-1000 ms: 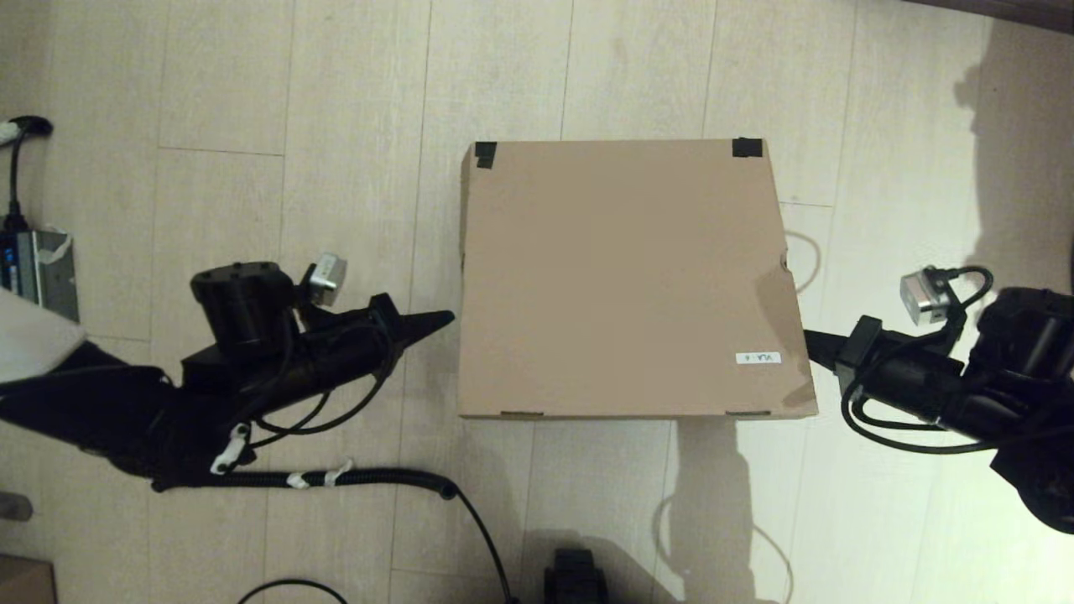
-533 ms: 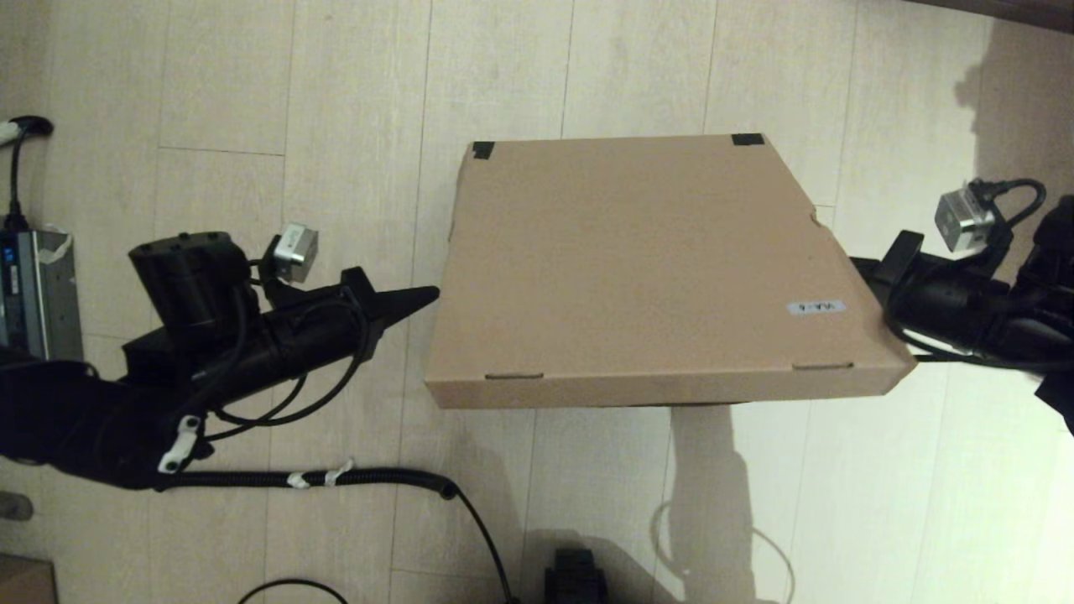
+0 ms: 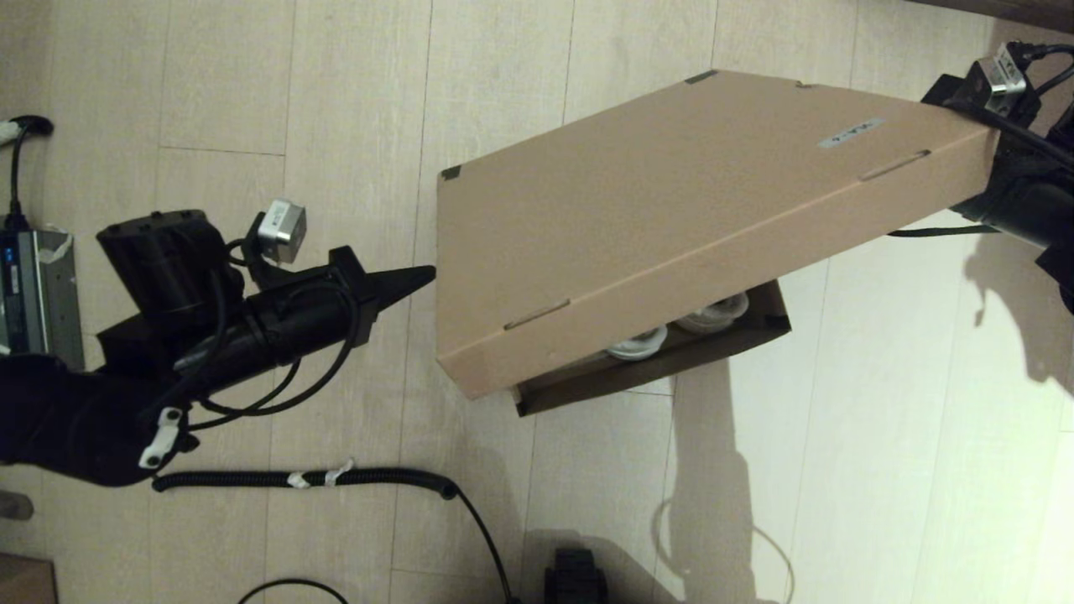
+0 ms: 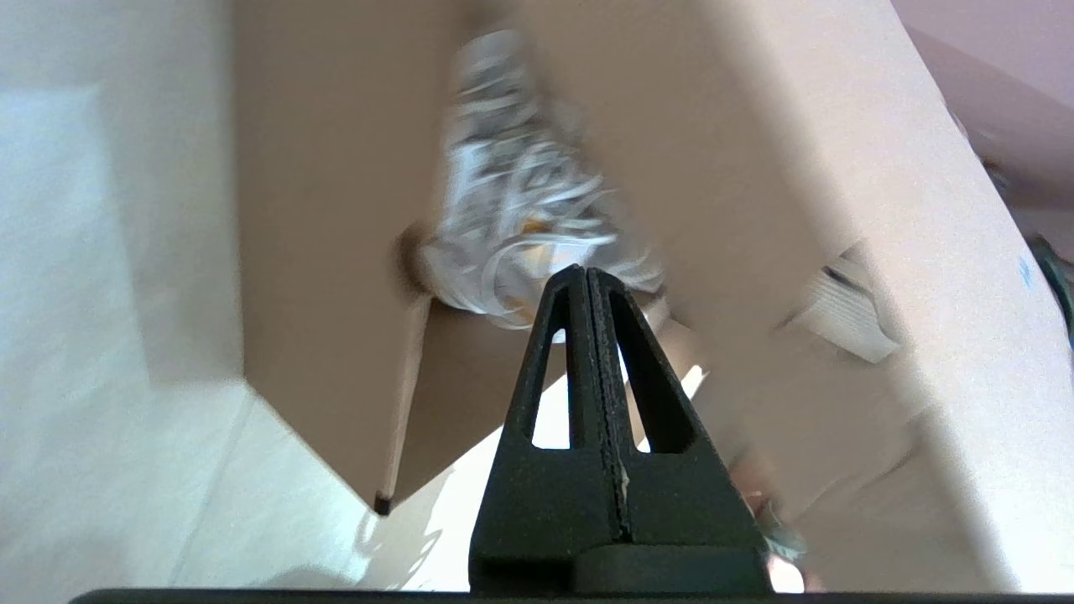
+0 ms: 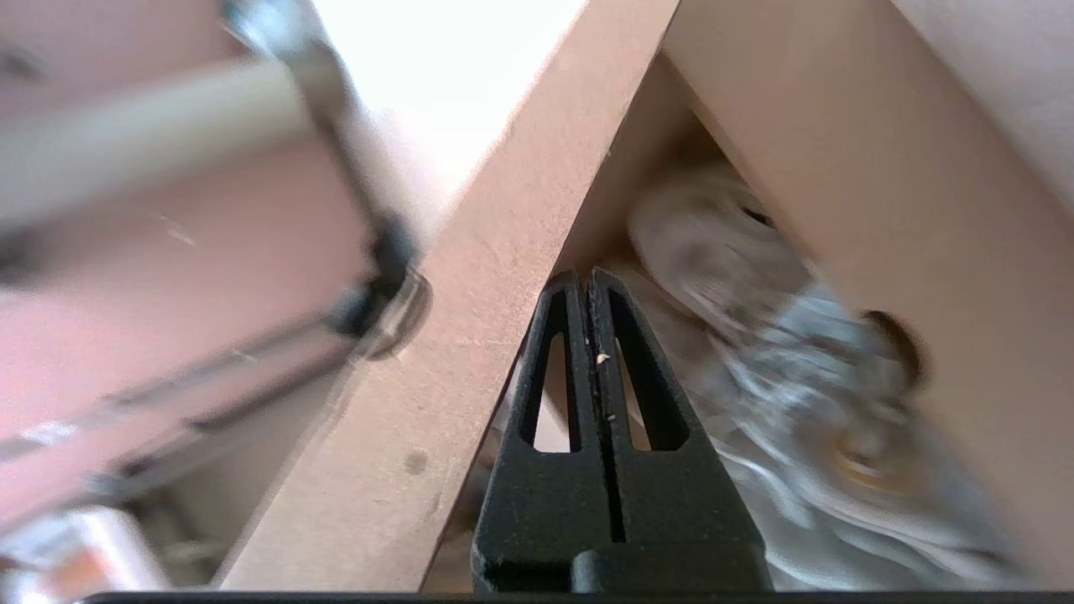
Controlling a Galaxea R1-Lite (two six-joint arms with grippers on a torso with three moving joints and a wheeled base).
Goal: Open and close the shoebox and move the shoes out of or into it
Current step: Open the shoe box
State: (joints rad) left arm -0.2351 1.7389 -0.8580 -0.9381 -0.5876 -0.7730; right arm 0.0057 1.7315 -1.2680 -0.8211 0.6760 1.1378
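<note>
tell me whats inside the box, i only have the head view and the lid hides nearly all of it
Observer: The left wrist view looks under the raised lid of the shoebox: a white lace-up shoe lies inside.
Operator: is the left gripper holding anything
Observer: No. The left gripper has its fingers pressed together with nothing between them, pointing at the gap under the lid.
Operator: and the right one, its behind the lid for me
Observer: The right gripper is also closed on nothing, its tip below the lid's edge, so it seems to be pushing the lid up.
Operator: see a shoe from that side too
Observer: Yes, a blurred white shoe with laces shows in the right wrist view.
</note>
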